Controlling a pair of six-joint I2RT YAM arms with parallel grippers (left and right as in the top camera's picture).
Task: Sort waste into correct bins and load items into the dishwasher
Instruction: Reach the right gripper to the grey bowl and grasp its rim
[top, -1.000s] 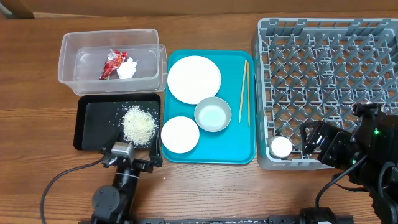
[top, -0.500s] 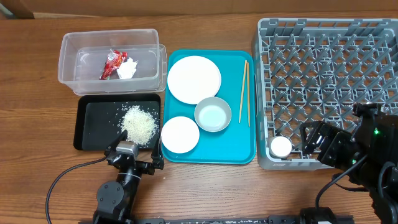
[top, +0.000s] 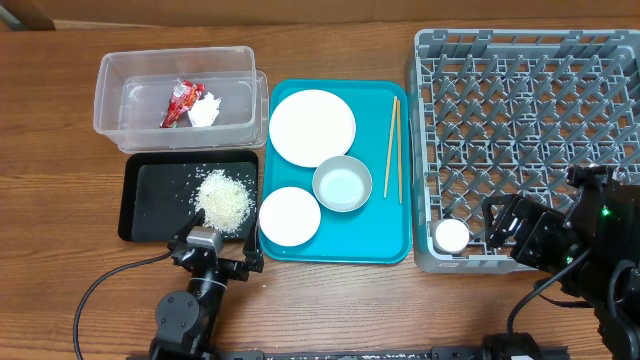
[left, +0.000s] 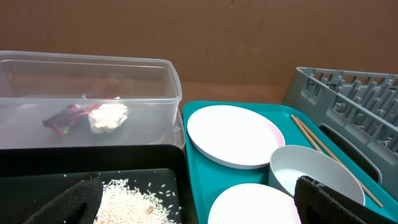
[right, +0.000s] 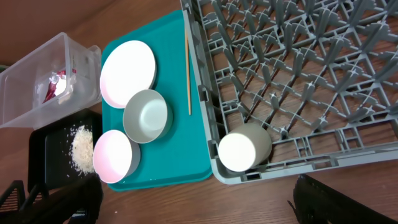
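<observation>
Left tool (top: 213, 256) open, empty, at black tray (top: 150, 190) edge; right tool (top: 505, 232) open, empty. Risk: a low sweep toward the near bowl (top: 290, 216) scatters rice (top: 224, 200) onto the surface (top: 340, 300).

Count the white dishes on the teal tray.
3: a large plate at the back, an upright bowl in the middle, and a smaller round dish at the near-left corner. None seems hidden.

A large rectangular teal plastic tray (top: 375, 236) is laid on the brown wooden table (top: 50, 170), midway between its left and right edges.
</observation>
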